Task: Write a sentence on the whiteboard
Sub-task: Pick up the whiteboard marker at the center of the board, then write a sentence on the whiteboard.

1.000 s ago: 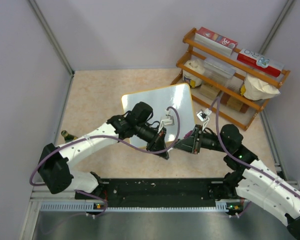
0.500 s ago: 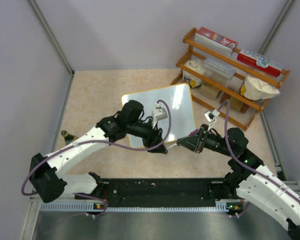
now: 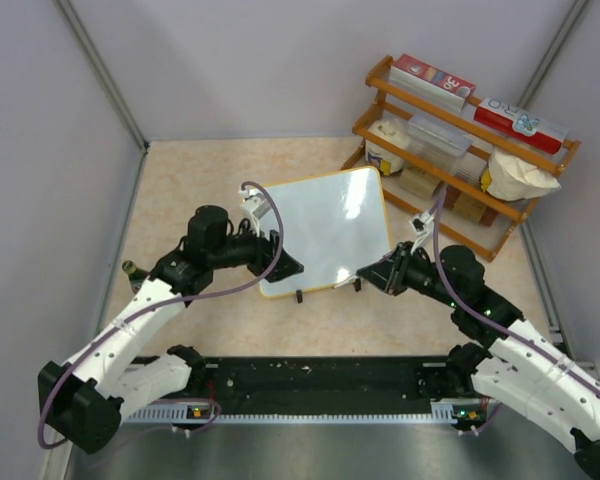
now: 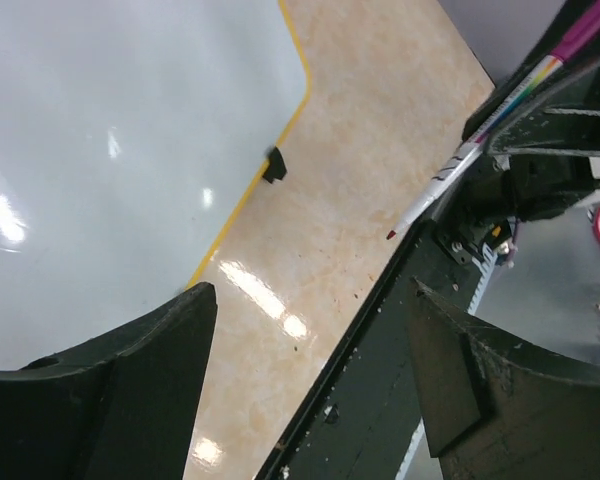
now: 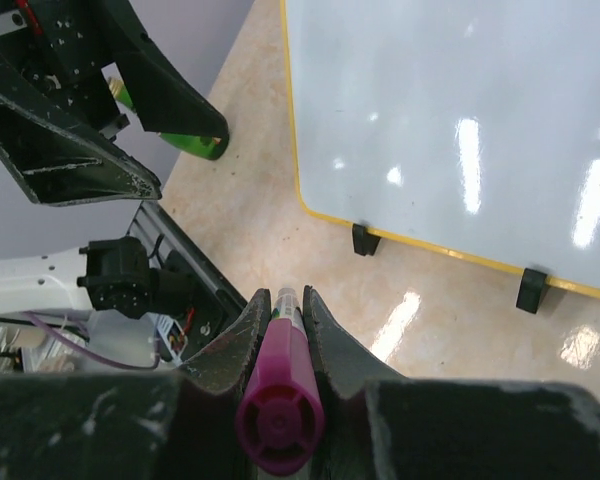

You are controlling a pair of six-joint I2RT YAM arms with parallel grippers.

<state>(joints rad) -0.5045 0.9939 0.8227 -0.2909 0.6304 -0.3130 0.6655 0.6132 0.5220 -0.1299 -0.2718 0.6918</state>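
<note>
The whiteboard (image 3: 325, 225) lies mid-table, a glossy white board with a yellow-orange frame and two black clip feet on its near edge. It also fills the upper left of the left wrist view (image 4: 110, 150) and the top of the right wrist view (image 5: 460, 110). My right gripper (image 3: 380, 272) (image 5: 285, 295) is shut on a white marker (image 5: 280, 400) with a magenta rear end. The marker (image 4: 480, 140) points its bare tip left, just off the board's near right corner. My left gripper (image 3: 285, 265) (image 4: 310, 300) stands open and empty over the board's near left corner.
A wooden rack (image 3: 460, 150) with boxes, tubs and a white bag stands at the back right, close to the board's right edge. A small green object (image 3: 132, 268) (image 5: 195, 145) lies by the left wall. The black base rail (image 3: 320, 380) runs along the near edge.
My left gripper was shut close to the right gripper's marker; it has opened and swung back left to the board's near left corner. The right gripper still holds the marker.
</note>
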